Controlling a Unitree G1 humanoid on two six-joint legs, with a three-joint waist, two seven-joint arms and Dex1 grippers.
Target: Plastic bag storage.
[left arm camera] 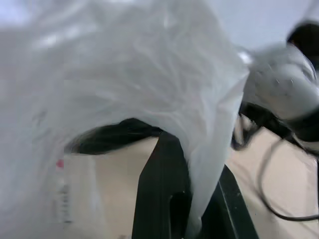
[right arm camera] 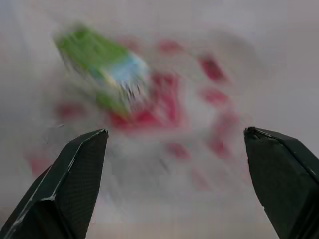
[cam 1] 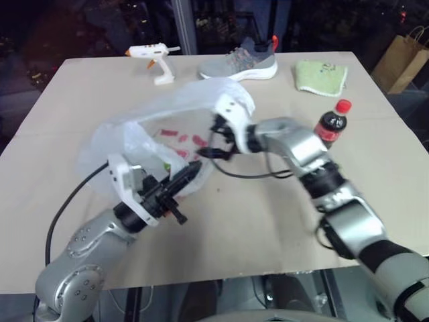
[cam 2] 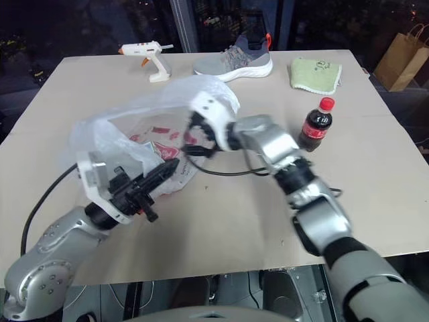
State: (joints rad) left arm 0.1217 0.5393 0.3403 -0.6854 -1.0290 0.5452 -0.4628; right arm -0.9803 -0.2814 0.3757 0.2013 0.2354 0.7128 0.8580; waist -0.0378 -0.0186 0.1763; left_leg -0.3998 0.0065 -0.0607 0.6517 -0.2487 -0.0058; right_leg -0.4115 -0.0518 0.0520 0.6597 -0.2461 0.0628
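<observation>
The plastic bag [cam 1: 144, 134] lies bunched on the table [cam 1: 268, 221], lifted at one edge. The left gripper [cam 1: 191, 176] is clamped on a fold of its film, while the right gripper [right arm camera: 174, 174] hangs spread wide over the red print, holding nothing.

One plastic bag [cam 1: 134, 137] lies on one table [cam 1: 268, 228], along with one glue gun [cam 1: 153, 56], one grey shoe [cam 1: 242, 62] and one green cloth [cam 1: 320, 76]. There is one cola bottle [cam 1: 332, 123] too. One brown paper bag [cam 1: 402, 62] stands beyond the table.
</observation>
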